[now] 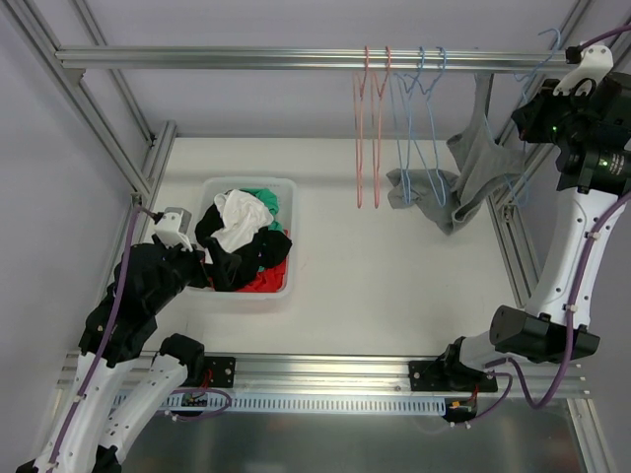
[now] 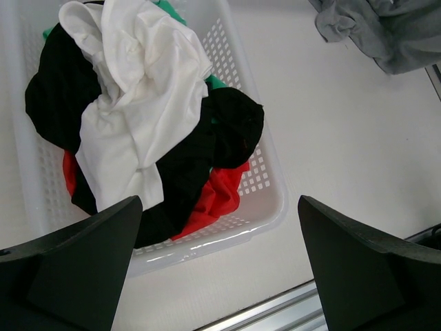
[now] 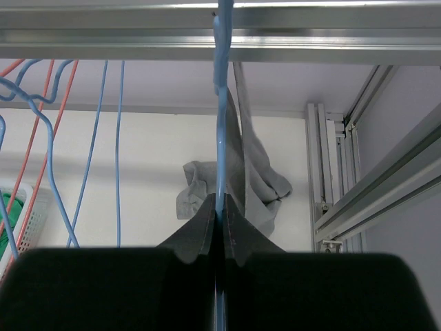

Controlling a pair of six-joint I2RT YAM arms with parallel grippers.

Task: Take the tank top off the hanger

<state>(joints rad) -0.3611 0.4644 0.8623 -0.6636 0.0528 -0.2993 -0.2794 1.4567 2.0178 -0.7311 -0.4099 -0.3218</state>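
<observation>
A grey tank top (image 1: 465, 172) droops from a blue hanger (image 1: 540, 61) at the right end of the rail, its lower part bunched low by the white table. My right gripper (image 1: 529, 96) is up beside the rail. In the right wrist view that gripper (image 3: 220, 207) is shut on the blue hanger (image 3: 222, 124) wire, and the tank top (image 3: 256, 181) trails just behind it. My left gripper (image 2: 219, 201) is open over the near rim of the laundry basket (image 2: 275, 207), holding nothing. A corner of the tank top (image 2: 386, 34) shows at the far right.
The white basket (image 1: 210, 187) at the left holds black, white, red and green clothes. Two red hangers (image 1: 370, 128) and two bare blue hangers (image 1: 419, 118) hang from the rail (image 1: 246, 57). Aluminium frame posts (image 1: 513, 246) border the table on both sides.
</observation>
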